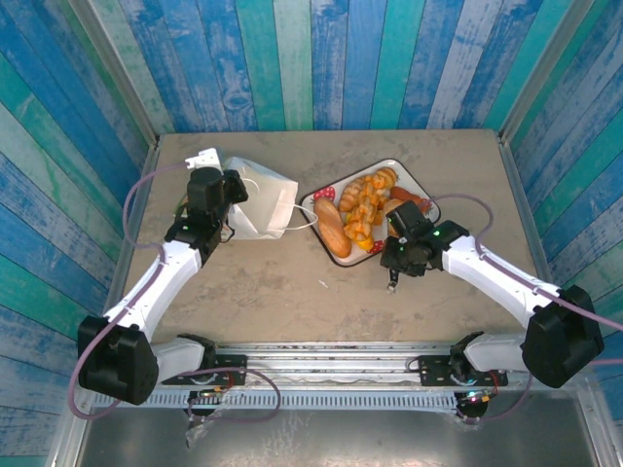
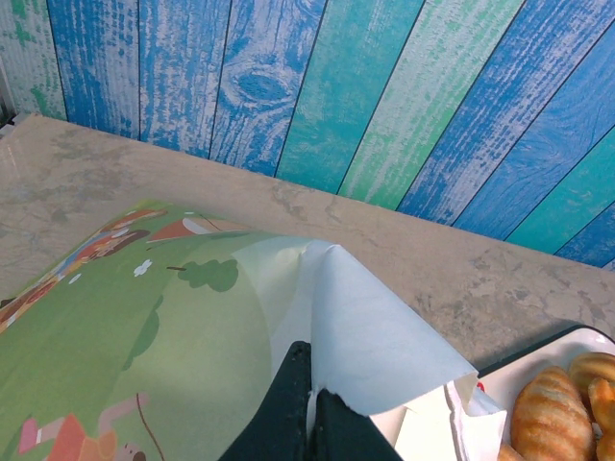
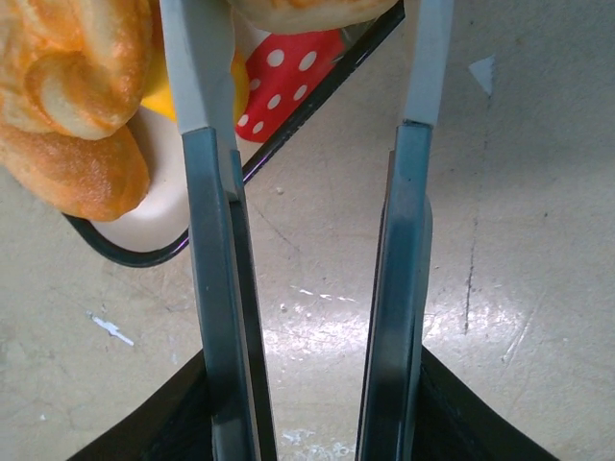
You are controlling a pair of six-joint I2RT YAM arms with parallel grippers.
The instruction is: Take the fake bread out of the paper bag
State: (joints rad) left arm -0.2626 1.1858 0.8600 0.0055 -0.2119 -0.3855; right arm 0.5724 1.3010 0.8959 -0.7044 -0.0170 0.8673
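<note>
Looking down from above, you find the white tray (image 1: 409, 171) at the middle of the table (image 1: 292, 282). All the fake bread (image 1: 362, 209) you can see lies heaped on it, outside the paper bag (image 1: 261, 199). The bag lies tipped just left of the tray, its cord handle reaching toward the tray's rim. Your left gripper (image 2: 309, 384) has its jaws together, pinching a fold of the bag's paper on the side away from the tray, probably to keep the bag steady and tilted trayward. Your right gripper (image 3: 307, 77) hovers over bare table just beside the tray's near corner, jaws apart and empty, a spot that suits working over the tray. Counted:

- one bag and one tray
- two tan loaves (image 1: 332, 230)
- one reddish-brown roll (image 1: 411, 200)
- roughly four golden croissants (image 1: 368, 195), piled too tightly to count for sure

You cannot tell whether the bag hides more.
</note>
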